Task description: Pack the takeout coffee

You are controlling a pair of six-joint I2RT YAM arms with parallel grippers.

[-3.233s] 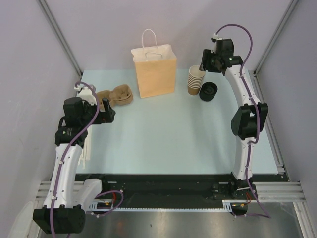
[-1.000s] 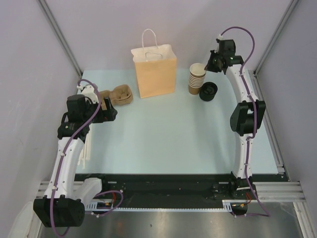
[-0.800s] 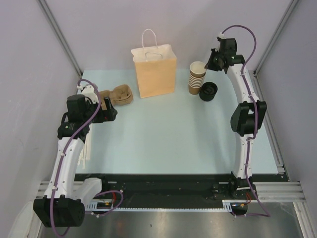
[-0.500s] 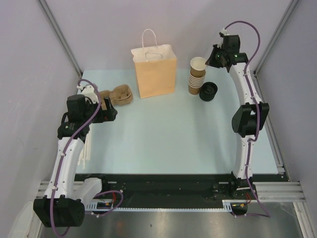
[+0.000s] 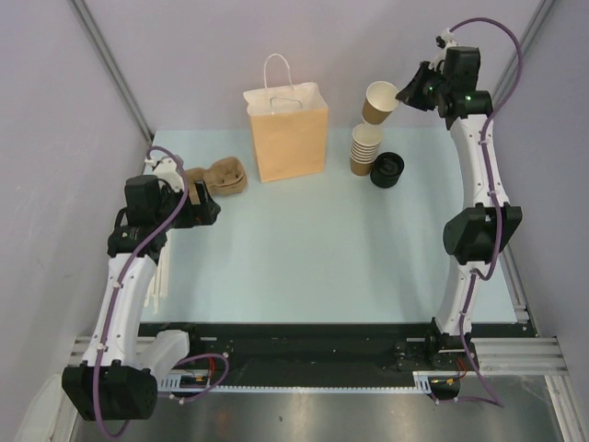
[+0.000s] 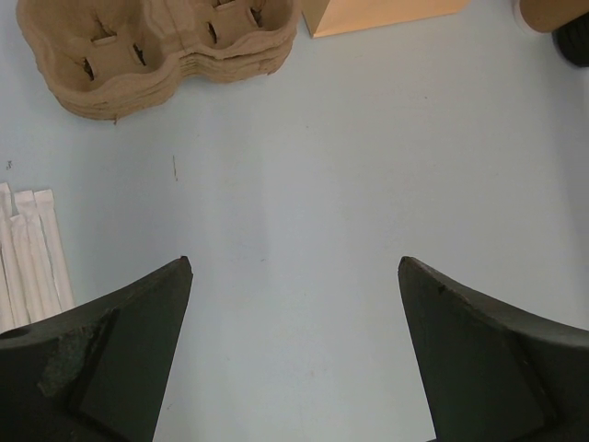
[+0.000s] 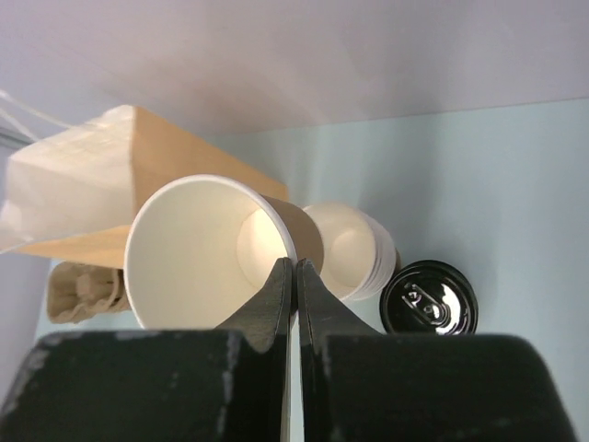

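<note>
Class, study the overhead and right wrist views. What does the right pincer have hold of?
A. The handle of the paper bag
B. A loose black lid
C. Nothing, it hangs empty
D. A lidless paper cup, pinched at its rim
D: the right pincer is shut on the rim of a lidless paper cup, held tilted in the air above the stack of cups.
</note>
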